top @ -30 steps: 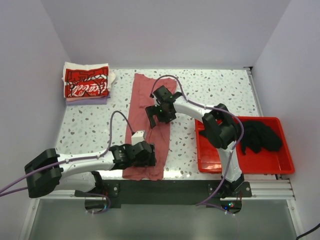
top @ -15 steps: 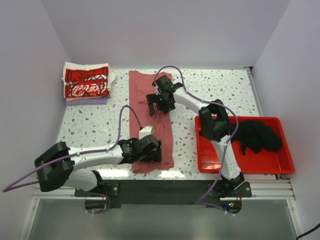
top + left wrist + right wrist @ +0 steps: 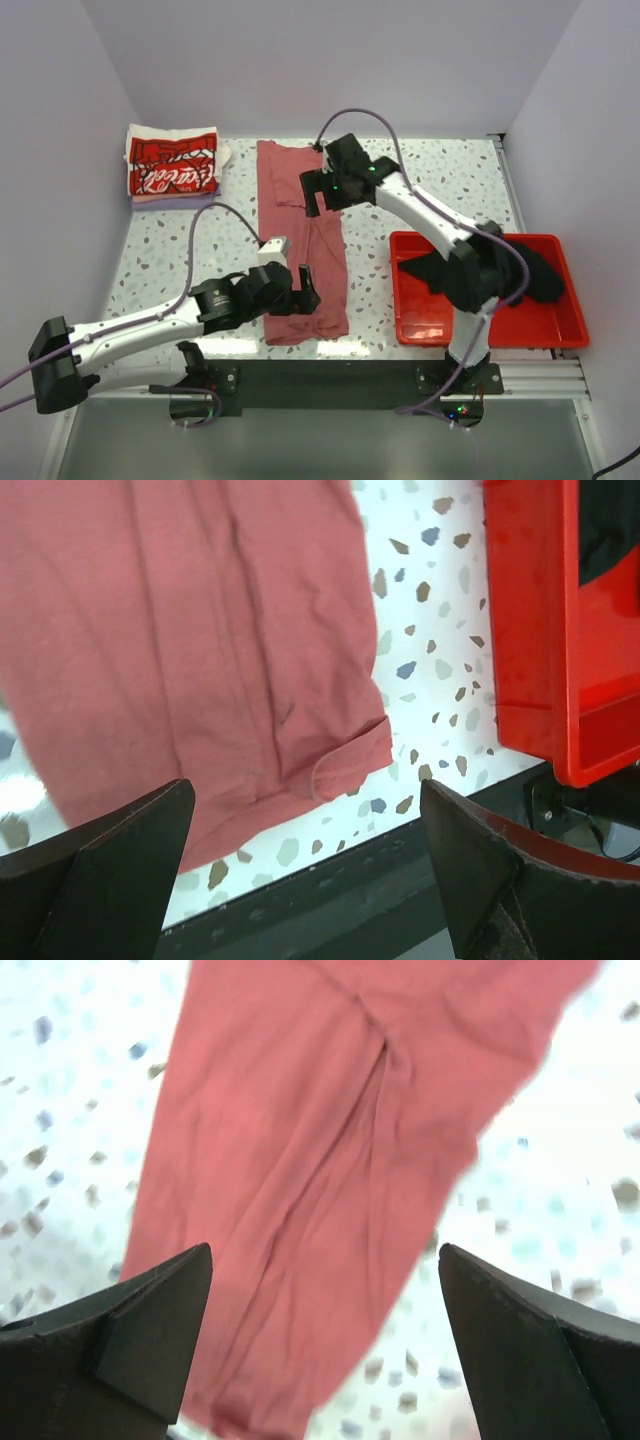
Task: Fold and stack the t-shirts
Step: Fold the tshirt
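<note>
The dusty-red t-shirt (image 3: 305, 240) lies flat on the table as a long strip folded lengthwise, running from the back to the near edge. My left gripper (image 3: 300, 285) is open and empty just above its near end; the left wrist view shows the shirt's hem corner (image 3: 200, 630) between the spread fingers (image 3: 110, 870). My right gripper (image 3: 312, 192) is open and empty above the shirt's far part (image 3: 320, 1160). The folded stack, with the white and red Coca-Cola shirt (image 3: 172, 165) on top, sits at the back left. A black shirt (image 3: 520, 270) lies crumpled in the bin.
The red plastic bin (image 3: 430, 315) stands at the right near edge, and also shows in the left wrist view (image 3: 530, 620). The table's near edge and black rail (image 3: 330, 370) lie just below the shirt's hem. Walls close the table at left, back and right.
The shirt has gone from slanted to lying flat and straight. The right gripper moved toward the far end. The left gripper rose from the shirt.
</note>
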Robot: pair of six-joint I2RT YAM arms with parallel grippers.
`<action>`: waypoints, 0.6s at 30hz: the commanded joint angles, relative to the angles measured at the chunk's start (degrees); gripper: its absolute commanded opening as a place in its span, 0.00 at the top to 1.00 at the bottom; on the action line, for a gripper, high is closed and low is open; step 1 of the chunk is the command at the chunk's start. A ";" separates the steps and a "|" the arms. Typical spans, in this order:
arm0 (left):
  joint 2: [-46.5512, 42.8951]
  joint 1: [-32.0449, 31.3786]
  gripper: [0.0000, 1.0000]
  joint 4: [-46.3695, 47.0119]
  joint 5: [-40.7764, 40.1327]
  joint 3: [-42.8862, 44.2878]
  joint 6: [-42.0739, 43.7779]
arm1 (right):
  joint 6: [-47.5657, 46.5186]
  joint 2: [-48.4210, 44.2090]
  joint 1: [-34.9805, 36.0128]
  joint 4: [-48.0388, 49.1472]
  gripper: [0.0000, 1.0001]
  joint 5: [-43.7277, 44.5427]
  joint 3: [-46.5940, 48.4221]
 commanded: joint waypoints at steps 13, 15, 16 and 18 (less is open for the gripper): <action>-18.41 -0.09 0.13 -14.18 1.06 -18.55 -18.50 | 16.35 -46.76 0.11 25.70 0.01 -9.74 -52.48; -18.41 -0.09 0.24 -11.82 2.30 -19.43 -17.98 | 16.96 -47.20 0.20 24.91 0.01 -10.44 -54.68; -17.98 -0.09 0.27 -11.01 2.73 -20.13 -17.71 | 17.31 -47.64 0.20 25.25 0.01 -11.40 -55.56; -16.13 -0.09 0.38 -8.30 3.79 -20.40 -16.58 | 18.28 -47.64 0.11 26.83 0.01 -12.90 -58.11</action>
